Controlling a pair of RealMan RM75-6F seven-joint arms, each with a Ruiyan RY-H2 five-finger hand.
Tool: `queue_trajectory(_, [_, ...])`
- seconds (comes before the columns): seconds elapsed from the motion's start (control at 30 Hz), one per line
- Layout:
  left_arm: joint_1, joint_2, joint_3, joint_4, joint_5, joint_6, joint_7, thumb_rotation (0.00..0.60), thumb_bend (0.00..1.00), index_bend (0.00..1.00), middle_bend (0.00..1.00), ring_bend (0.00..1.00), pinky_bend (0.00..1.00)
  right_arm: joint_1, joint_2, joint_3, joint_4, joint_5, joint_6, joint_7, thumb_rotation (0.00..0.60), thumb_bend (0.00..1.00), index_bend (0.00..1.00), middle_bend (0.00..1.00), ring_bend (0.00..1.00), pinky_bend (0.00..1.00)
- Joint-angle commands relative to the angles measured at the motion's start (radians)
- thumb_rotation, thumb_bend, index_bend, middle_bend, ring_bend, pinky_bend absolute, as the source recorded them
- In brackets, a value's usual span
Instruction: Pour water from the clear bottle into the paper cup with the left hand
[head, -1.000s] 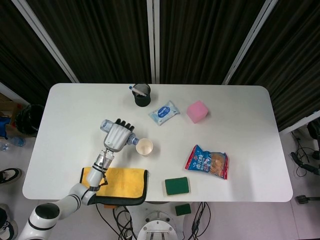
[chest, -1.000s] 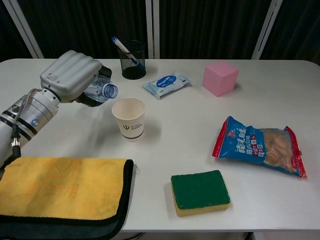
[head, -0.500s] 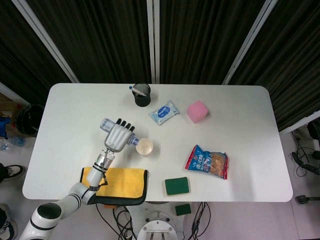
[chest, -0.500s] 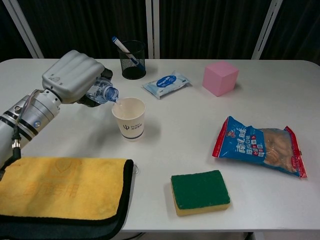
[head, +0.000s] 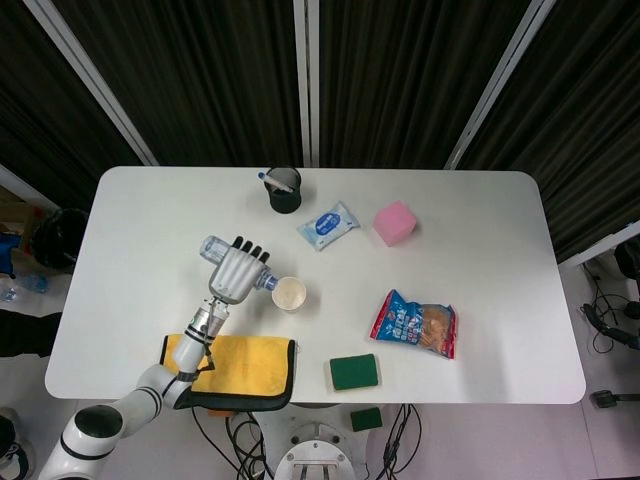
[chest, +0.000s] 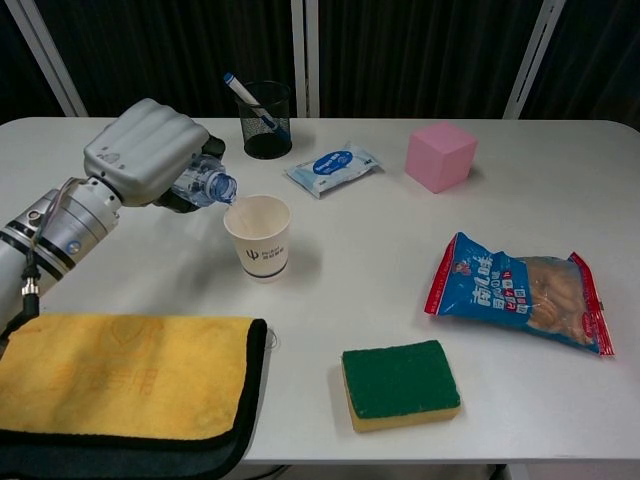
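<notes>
Pouring is the step in hand: you are tipping the clear bottle (chest: 205, 183) toward the paper cup (chest: 258, 237) with the left hand (chest: 140, 152).

Working left to right, your fingers (head: 247, 249) are wrapping around the bottle's body, holding it nearly on its side, above the tabletop (chest: 340, 260). Its open neck is sitting just at the cup's near rim, and the cup is standing upright just right of the hand. A thin stream of water is running into the cup. Next, I judge you are needing a slow further tilt, keeping the mouth over the cup. Your right hand is showing in neither view.
</notes>
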Motion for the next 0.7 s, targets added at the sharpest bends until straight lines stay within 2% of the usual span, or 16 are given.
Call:
queue_trajectory(0.03, [-0.001, 0.001, 0.000, -0.001, 0.001, 0.002, 0.002, 0.600, 0.28, 0.69, 0.68, 0.64, 0.46, 0.000, 0.000, 0.000, -0.001, 0.000, 0.000, 0.000, 0.539, 0.22, 0.00, 0.00, 0.00, 0.00])
queue_trajectory(0.7, [-0.003, -0.006, 0.008, 0.013, 0.006, 0.003, 0.017, 0.600, 0.28, 0.70, 0.68, 0.64, 0.46, -0.002, -0.004, -0.003, 0.009, 0.000, -0.002, 0.010, 0.540, 0.22, 0.00, 0.00, 0.00, 0.00])
